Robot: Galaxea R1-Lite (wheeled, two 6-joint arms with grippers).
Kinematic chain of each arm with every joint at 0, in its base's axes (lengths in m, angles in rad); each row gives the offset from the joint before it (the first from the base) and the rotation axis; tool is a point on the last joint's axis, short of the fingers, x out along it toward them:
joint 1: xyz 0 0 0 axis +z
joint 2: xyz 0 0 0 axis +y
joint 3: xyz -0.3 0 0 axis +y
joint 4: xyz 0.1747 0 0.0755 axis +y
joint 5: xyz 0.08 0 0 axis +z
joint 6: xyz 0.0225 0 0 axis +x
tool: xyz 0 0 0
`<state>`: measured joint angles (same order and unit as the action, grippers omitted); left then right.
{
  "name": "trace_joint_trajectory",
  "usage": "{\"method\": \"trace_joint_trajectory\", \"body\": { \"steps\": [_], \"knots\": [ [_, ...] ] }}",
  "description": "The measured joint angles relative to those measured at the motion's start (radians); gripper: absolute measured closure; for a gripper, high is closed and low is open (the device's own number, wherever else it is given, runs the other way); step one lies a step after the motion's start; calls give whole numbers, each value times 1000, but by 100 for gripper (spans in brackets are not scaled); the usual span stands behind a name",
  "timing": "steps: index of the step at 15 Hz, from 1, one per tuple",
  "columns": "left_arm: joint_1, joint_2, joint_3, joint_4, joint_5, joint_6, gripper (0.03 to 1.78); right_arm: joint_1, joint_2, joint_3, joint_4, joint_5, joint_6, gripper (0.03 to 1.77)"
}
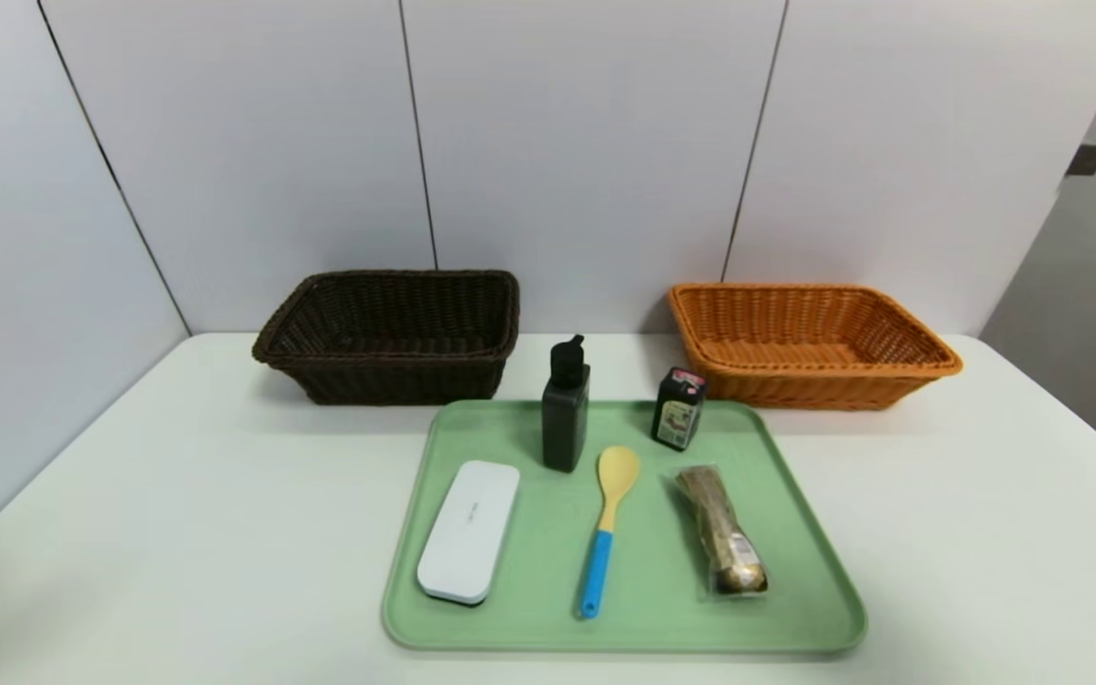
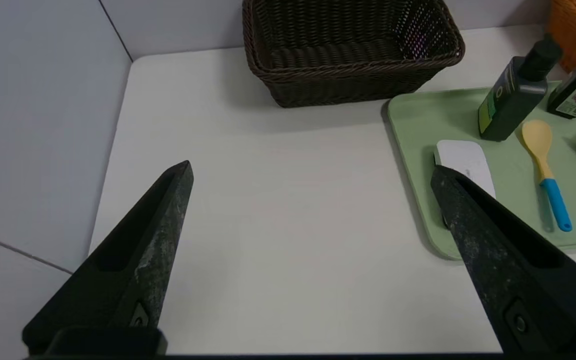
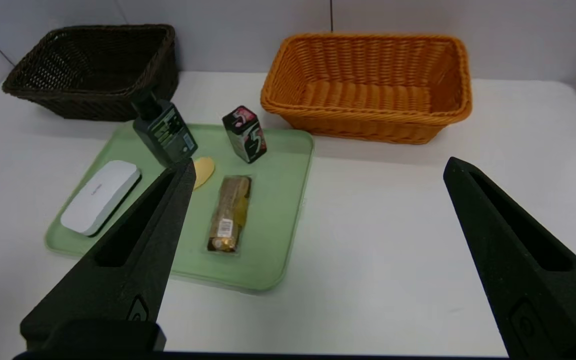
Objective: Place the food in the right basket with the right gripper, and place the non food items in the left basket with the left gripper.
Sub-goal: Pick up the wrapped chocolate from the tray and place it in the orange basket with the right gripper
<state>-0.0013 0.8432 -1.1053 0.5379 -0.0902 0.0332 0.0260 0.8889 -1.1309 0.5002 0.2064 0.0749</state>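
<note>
Both hands — left (image 2: 313,167) and right (image 3: 320,162) — are hovering wide over the bench (image 1: 225,533). The snack packet (image 1: 721,533), small box (image 1: 679,409), white case (image 1: 469,531), black bottle (image 1: 566,414) and spoon (image 1: 605,528) are lying or standing on the green tray (image 1: 662,609).

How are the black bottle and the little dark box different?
The black bottle is taller; the dark box is shorter. The bottle has a plain black cap, while the box has a pink top and no cap. Both are dark and stand upright on the green tray.
</note>
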Motion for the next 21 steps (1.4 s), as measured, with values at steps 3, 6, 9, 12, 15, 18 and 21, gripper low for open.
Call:
{"method": "trace_joint_trajectory", "body": {
  "steps": [3, 6, 9, 12, 15, 18, 21],
  "knots": [
    [-55, 217, -96, 23, -1, -63, 12, 103, 323, -271, 154, -24, 60, 9],
    [-177, 356, -95, -11, 1, -155, 12, 317, 575, -412, 254, -153, 169, 9],
    [-315, 454, -95, -19, 86, -248, 12, 477, 761, -456, 304, -294, 233, 9],
    [-409, 523, -92, -23, 153, -336, 12, 558, 884, -463, 389, -335, 325, 9],
    [-424, 546, -92, -23, 153, -338, 12, 574, 974, -448, 402, -337, 374, 9],
    [-425, 550, -88, -23, 153, -339, 12, 579, 1050, -446, 422, -337, 397, 9],
    [-425, 552, -79, -22, 153, -341, 12, 584, 1112, -463, 425, -340, 423, 9]
  ]
}}
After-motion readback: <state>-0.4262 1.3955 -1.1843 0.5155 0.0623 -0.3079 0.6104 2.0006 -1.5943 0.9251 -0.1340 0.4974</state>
